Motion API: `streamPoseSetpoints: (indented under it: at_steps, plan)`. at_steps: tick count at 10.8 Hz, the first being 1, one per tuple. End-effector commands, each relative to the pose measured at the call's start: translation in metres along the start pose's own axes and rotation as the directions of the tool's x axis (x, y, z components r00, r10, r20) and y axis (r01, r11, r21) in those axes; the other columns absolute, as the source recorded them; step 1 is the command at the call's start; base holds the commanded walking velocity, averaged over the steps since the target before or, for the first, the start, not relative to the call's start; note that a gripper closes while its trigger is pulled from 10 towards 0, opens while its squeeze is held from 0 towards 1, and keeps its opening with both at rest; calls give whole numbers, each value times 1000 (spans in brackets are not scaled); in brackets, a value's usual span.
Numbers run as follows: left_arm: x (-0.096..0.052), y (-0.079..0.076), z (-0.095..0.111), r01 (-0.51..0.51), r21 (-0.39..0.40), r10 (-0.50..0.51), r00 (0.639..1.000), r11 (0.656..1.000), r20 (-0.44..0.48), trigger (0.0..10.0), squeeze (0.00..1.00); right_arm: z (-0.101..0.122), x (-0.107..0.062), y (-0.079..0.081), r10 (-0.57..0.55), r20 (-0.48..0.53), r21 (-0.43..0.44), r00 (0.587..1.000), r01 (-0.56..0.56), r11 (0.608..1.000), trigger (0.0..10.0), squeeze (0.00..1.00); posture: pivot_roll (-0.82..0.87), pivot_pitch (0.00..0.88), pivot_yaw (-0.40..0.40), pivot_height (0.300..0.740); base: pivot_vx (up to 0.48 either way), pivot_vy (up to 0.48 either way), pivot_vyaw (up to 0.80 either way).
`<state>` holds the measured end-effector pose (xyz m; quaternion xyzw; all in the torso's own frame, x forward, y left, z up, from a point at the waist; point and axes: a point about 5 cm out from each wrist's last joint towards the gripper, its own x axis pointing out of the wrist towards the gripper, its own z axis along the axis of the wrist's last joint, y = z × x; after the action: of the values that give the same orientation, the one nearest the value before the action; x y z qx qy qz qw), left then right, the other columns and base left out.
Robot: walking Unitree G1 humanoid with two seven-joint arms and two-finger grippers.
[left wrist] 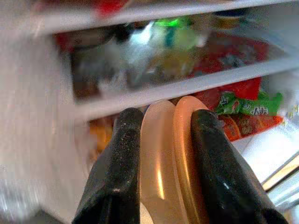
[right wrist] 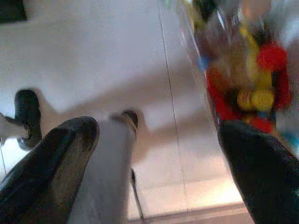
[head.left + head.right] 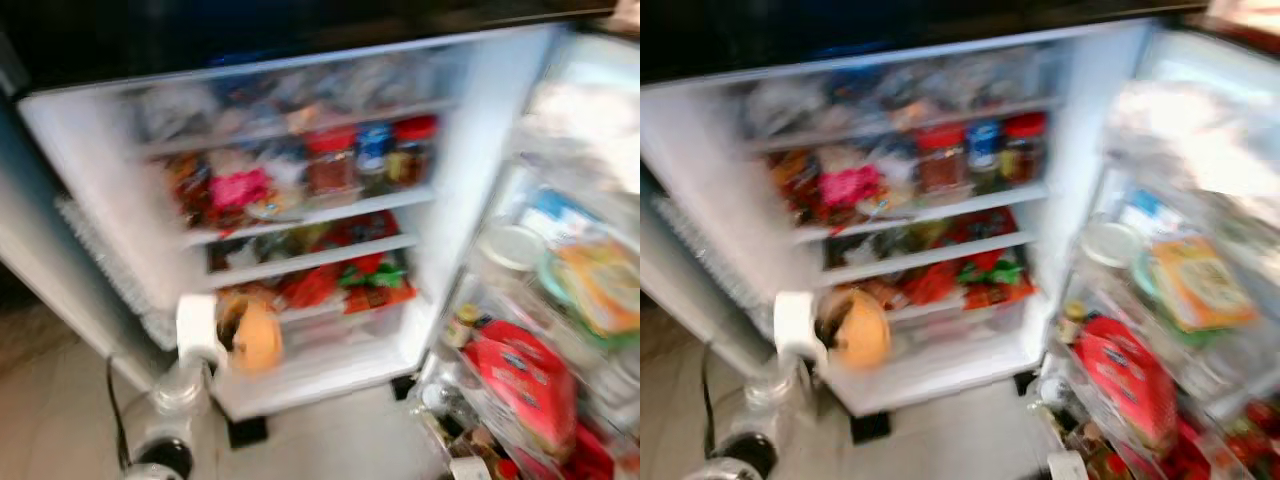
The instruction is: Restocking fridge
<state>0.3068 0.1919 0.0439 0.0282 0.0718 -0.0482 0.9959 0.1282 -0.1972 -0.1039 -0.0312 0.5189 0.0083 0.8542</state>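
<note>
Where fridge [image 3: 470, 180] stands: pale floor [image 3: 330, 440].

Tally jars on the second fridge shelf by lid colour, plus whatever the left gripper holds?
Red-lidded jars: 2
Blue-lidded jar: 1
Peach round container in left gripper: 1
Total: 4

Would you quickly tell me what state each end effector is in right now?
Left end effector: shut on a peach-coloured round container, held up at the fridge's lower shelves.
Right end effector: open, holding nothing, above the floor.
</note>
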Motion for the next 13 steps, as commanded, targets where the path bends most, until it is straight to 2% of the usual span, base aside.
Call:
streamPoseSetpoints:
  at_steps: [1, 2, 3, 4, 5, 6, 8, 10, 11, 13]
  plan:
    - [-17, -5, -30, 31, 38, -27, 993, 999, -113, 10000, 0, -5, 0, 2, 9, -22, -8, 1000, -9, 1000, 10000, 0, -101, 33, 34, 740, 0, 0, 0]
    - [-19, -1, -33, -49, -141, 33, 993, 989, -113, 10000, 0, -6, -1, 2, 14, -25, -14, 1000, -14, 1000, 10000, 0, -101, 25, 34, 740, 0, 0, 0]
    - [-22, 5, -38, -158, -410, 110, 984, 898, -140, 10000, 0, -6, -1, 2, 18, -27, -20, 999, -19, 1000, 10000, 0, -106, 20, 33, 740, 0, 0, 0]
    - [-24, 5, -40, -189, -579, 136, 982, 793, -135, 10000, 0, -7, -1, 2, 18, -26, -18, 999, -19, 1000, 10000, 0, -111, 17, 35, 740, 0, 0, 0]
    - [-31, 7, -45, -198, -762, 146, 980, 616, -137, 10000, 0, -7, -1, 1, 16, -26, -19, 1000, -16, 1000, 10000, 0, -102, 11, 29, 740, 0, 0, 0]
    - [-33, 3, -49, -172, -822, 116, 985, 543, -129, 10000, 0, -7, -1, 0, 18, -26, -30, 999, -19, 999, 10000, 0, -98, 10, 23, 740, 0, 0, 0]
    - [-33, -3, -47, -146, -802, 91, 989, 580, -114, 10000, 0, -7, -1, -1, 17, -26, -43, 1000, -18, 999, 10000, 0, -103, 25, 20, 740, 0, 0, 0]
    - [-29, -4, -37, -105, -810, 63, 995, 577, -83, 10000, 0, -11, -2, -1, 24, -50, -103, 998, -29, 994, 10000, 0, -106, 42, 23, 740, 0, 0, 0]
    - [-27, -3, -34, -89, -802, 53, 996, 590, -71, 10000, 0, -11, -2, -3, 16, -50, -90, 999, -20, 996, 10000, 0, -108, 47, 24, 740, 0, 0, 0]
    - [-26, -2, -30, -72, -803, 48, 997, 592, -54, 10000, 0, -11, -2, -2, 18, -50, -93, 999, -23, 995, 10000, 0, -108, 54, 28, 740, 0, 0, 0]
